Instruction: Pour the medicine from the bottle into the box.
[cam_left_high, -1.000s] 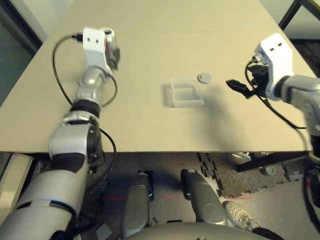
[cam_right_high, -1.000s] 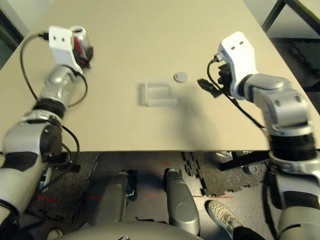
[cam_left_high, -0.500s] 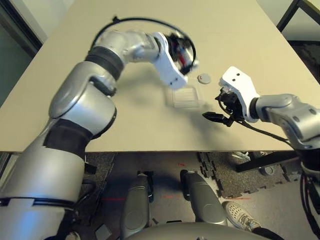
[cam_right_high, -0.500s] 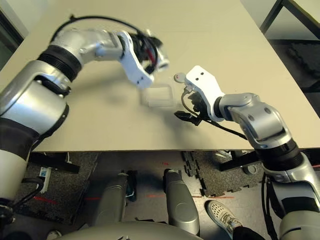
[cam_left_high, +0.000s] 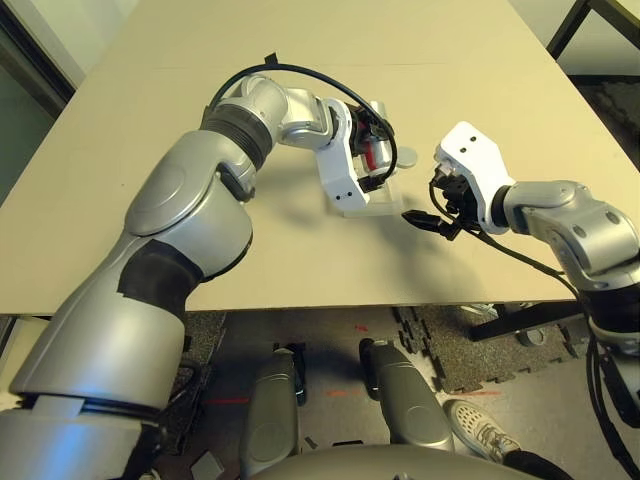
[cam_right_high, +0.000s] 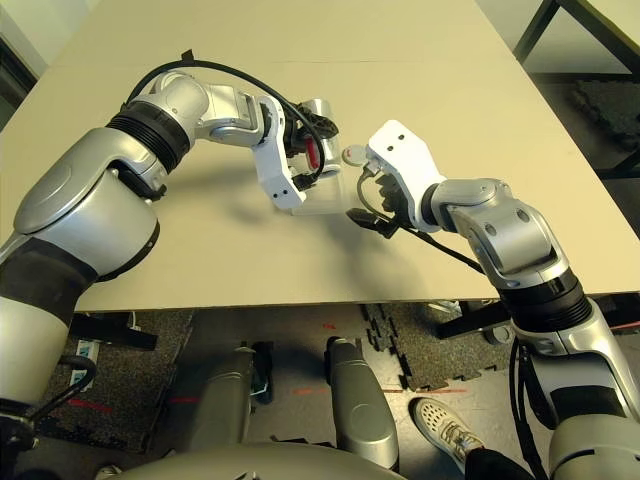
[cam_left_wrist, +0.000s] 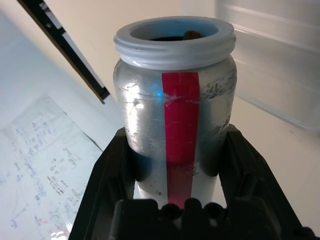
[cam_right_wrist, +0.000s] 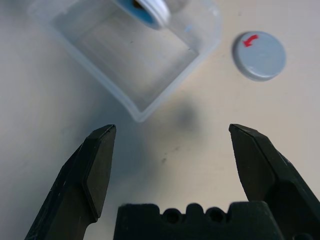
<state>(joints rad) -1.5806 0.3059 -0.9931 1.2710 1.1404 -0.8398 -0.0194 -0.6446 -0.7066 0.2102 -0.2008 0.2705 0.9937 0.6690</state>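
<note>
My left gripper (cam_left_wrist: 177, 150) is shut on the silvery bottle (cam_left_wrist: 175, 100), whose red label stripe faces the wrist camera. The bottle (cam_left_high: 374, 152) is uncapped and tilted, its mouth over the clear plastic box (cam_left_high: 378, 205). A tiny brownish pill (cam_left_wrist: 191, 34) sits just inside the bottle's white rim. My right gripper (cam_right_wrist: 172, 150) is open, just short of the box's (cam_right_wrist: 135, 65) near corner, with nothing between its black fingers (cam_right_wrist: 97, 170). In the head views the right gripper (cam_right_high: 362, 218) hovers low by the box's right side.
The round grey cap (cam_right_wrist: 259, 55) with a red arrow lies on the table beyond the box, close to my right wrist (cam_right_high: 400, 160). The tan table (cam_left_high: 150, 150) stretches bare to the left and far side. A dark table frame (cam_right_high: 545, 20) stands off to the right.
My left arm swung the bottle from the table's far left to above the box and tilted it. My right gripper moved in from the right to the box's side.
</note>
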